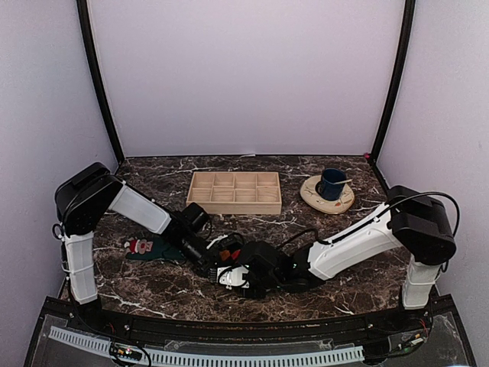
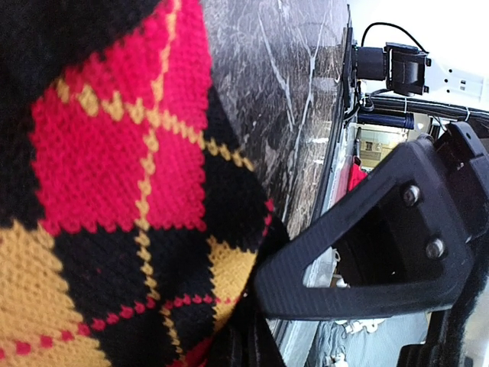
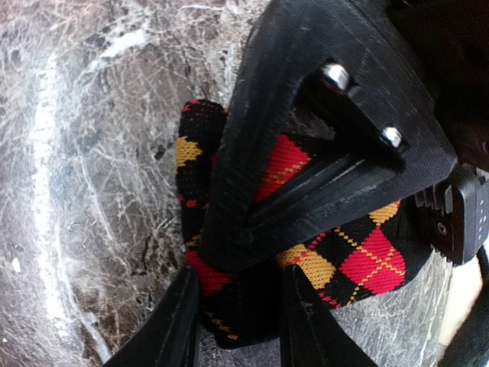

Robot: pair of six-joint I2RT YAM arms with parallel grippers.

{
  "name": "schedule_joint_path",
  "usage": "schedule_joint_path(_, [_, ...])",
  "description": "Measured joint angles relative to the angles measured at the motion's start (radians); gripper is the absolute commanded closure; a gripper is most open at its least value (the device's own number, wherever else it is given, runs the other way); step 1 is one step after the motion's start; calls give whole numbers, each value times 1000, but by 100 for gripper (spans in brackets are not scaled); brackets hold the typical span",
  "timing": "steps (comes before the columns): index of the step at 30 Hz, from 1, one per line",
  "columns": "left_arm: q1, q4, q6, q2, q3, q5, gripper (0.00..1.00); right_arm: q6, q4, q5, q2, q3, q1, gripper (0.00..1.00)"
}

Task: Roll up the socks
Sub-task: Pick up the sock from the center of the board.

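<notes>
The argyle sock (image 3: 367,260), black with red and yellow diamonds, lies bunched on the dark marble desk (image 3: 76,191) near its front middle, right where the two arms meet. In the right wrist view the right fingers (image 3: 176,321) come up from the bottom edge on either side of the sock's rolled, darker end, with the fabric filling the narrow gap between them and touching both, so they are closed onto it. Across the top of the same sock lies a broad black triangular finger (image 3: 260,176) with two screws, one of the left fingers (image 1: 211,258), pressed flat on the knit; its partner is hidden, so I cannot tell whether that pair is clamped or merely resting there. In the left wrist view the argyle sock (image 2: 114,176) fills the left side, very close to the lens, with a black finger (image 2: 359,252) just beside its edge and the desk (image 2: 275,99) beyond. From above, the argyle sock (image 1: 229,254) shows only as small red and orange patches between the two sets of fingers, the right fingers (image 1: 228,267) on its near side. The Santa sock (image 1: 153,248), dark teal, lies flat to the left, partly under the left arm. Further back stand a wooden compartment tray (image 1: 233,210) and, to its right, a blue cup (image 1: 331,183) on a saucer (image 1: 313,197), all well apart from the fingers
</notes>
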Motion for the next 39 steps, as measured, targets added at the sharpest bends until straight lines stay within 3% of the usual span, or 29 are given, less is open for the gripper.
schedule_joint_path(4, [5,-21,16,4,8,6,100,-3,-25,-11,5,16,0,74])
schedule_joint_path(16, [11,-44,44,4,10,12,100,13,-49,-30,5,23,-12,74])
schedule_joint_path(34, [15,-45,56,12,10,44,100,16,-145,-140,12,72,-51,95])
schedule_joint_path(39, [18,-49,58,12,10,43,88,23,-189,-181,24,105,-69,98])
